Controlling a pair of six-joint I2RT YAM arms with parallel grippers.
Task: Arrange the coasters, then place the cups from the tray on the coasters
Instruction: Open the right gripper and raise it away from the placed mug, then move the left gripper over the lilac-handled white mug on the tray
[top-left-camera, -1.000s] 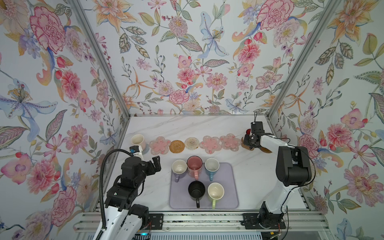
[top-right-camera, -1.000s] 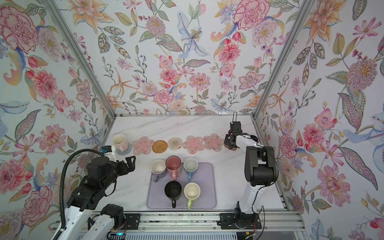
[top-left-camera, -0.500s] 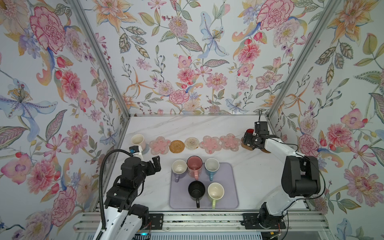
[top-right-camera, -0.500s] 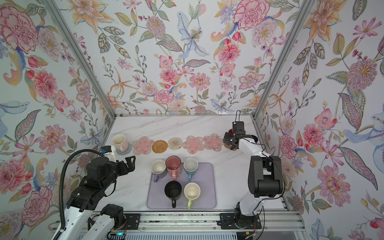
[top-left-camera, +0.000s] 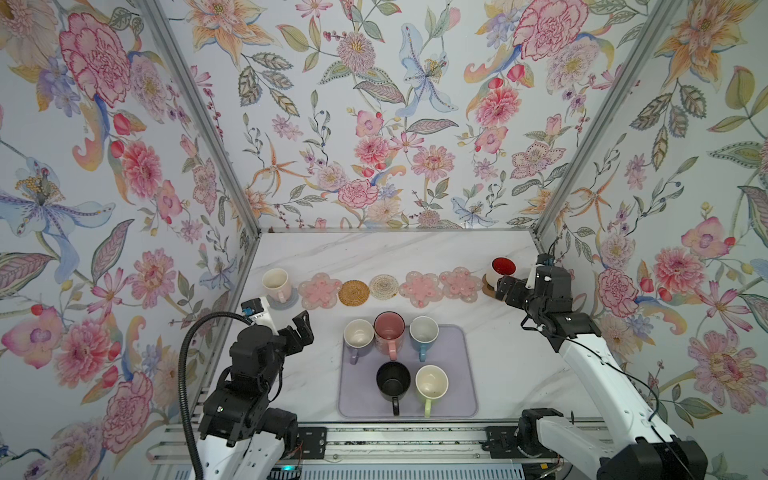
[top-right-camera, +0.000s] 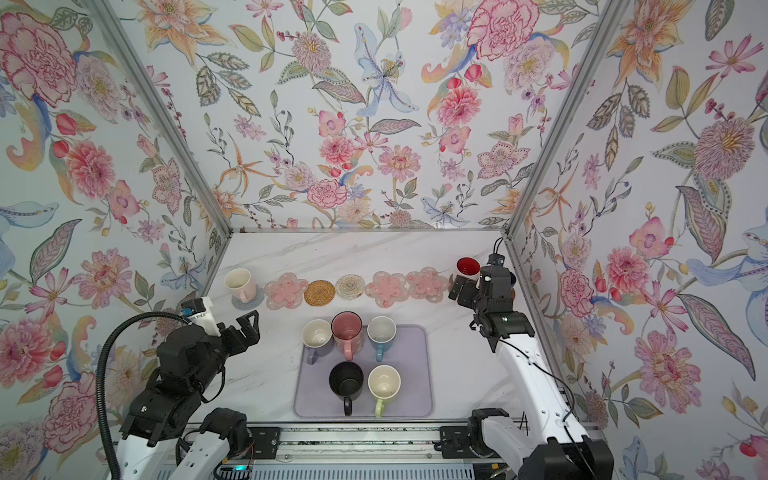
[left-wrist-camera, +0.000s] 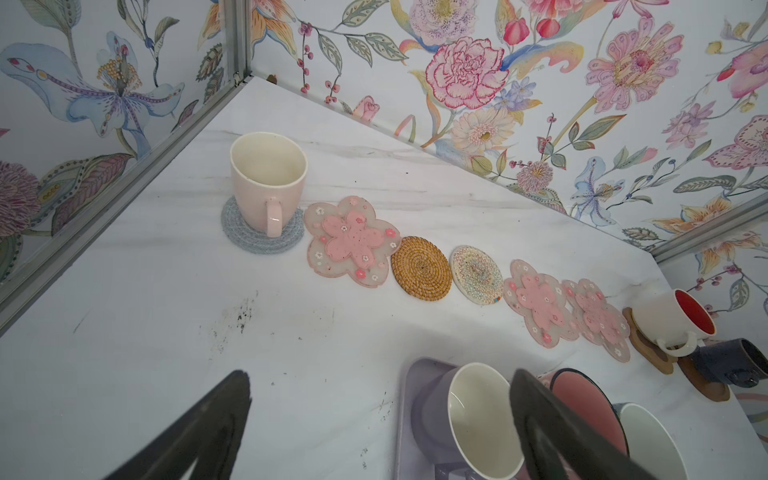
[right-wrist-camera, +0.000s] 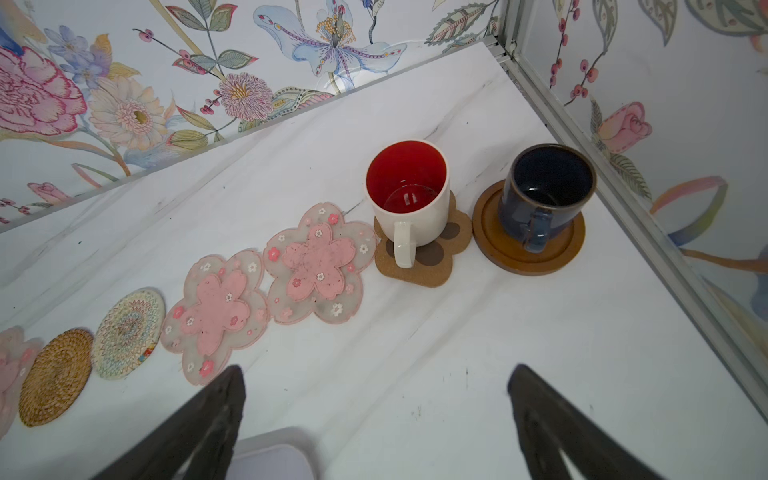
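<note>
**White mug with red inside** (right-wrist-camera: 409, 199), upright on the brown paw coaster (right-wrist-camera: 432, 266) near the bench's far right corner, handle toward the near edge. A second earlier the right pincer (right-wrist-camera: 376, 374) had been closed at this mug. Here its jaws stood wide apart, clear of the mug, drawn back a little toward the near edge and holding nothing. The release read as a finished placement, which left five cups for five free coasters.

Beside it, against the right edge, the small navy mug (right-wrist-camera: 544, 195) stood on the brown disc (right-wrist-camera: 528, 253). At the row's other end, by the left edge, the cream-pink mug (left-wrist-camera: 266, 178) sat on the grey knitted coaster (left-wrist-camera: 245, 241). Between them lay the bare coasters: first pink flower (left-wrist-camera: 353, 241), rattan round (left-wrist-camera: 422, 266), beige woven round (left-wrist-camera: 477, 274), second pink flower (left-wrist-camera: 538, 301) and third pink flower (left-wrist-camera: 600, 322).

The tray (top-left-camera: 457, 374), at the middle of the near edge, held five upright, empty mugs. The lavender mug (top-left-camera: 358, 334), pink mug (top-left-camera: 389, 328) and blue mug (top-left-camera: 424, 330) made up its far row. The black mug (top-left-camera: 392, 380) and light green mug (top-left-camera: 432, 382) made up its near row.

The left pincer (top-left-camera: 301, 328), shifted a little to the left, hung with jaws apart above the bench left of the tray, gripping nothing.
</note>
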